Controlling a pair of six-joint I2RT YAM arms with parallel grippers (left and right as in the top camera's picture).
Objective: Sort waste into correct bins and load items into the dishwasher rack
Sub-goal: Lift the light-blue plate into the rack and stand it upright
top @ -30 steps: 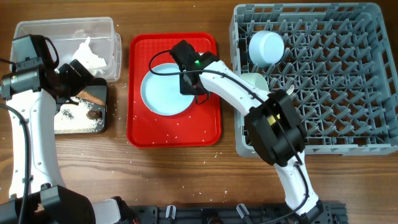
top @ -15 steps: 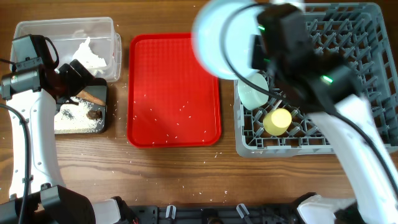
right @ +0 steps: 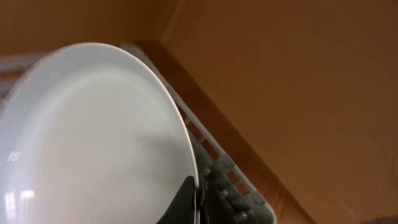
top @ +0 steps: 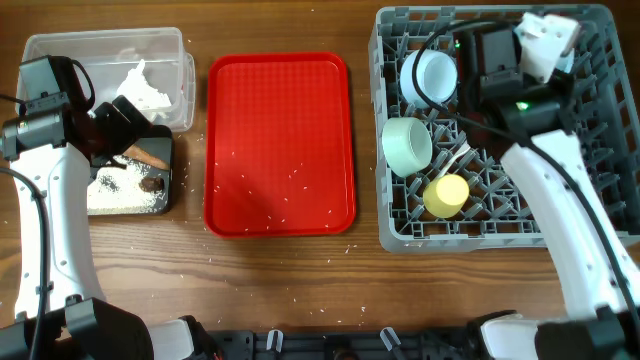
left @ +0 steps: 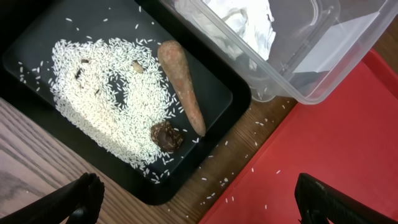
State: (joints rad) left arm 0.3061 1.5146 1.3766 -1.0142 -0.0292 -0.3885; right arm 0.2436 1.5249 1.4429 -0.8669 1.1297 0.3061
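Observation:
My right gripper (right: 189, 202) is shut on the rim of the pale blue plate (right: 93, 137), held on edge over the back right of the grey dishwasher rack (top: 590, 180); from overhead the gripper (top: 520, 50) hides most of it. The small blue-white bowl (top: 430, 75), mint-green bowl (top: 407, 145), yellow cup (top: 446, 195) and white spoon (top: 455, 160) sit in the rack. My left gripper (left: 205, 205) is open and empty above the black tray (left: 37, 37), which holds rice (left: 106, 93), the carrot stick (left: 183, 84) and the dark chunk (left: 166, 135). Crumpled paper (left: 242, 18) lies in the clear tub (left: 323, 56). No red scrap shows.
The flat red serving tray (top: 280, 100) lies between the bins and the rack, with loose rice grains scattered on it and on the wood beside it. The black tray (top: 125, 195) and the clear tub (top: 60, 50) stand at the table's left.
My right arm has carried the plate from the red serving tray to over the rack's back right and turned it on edge. The left arm has not moved.

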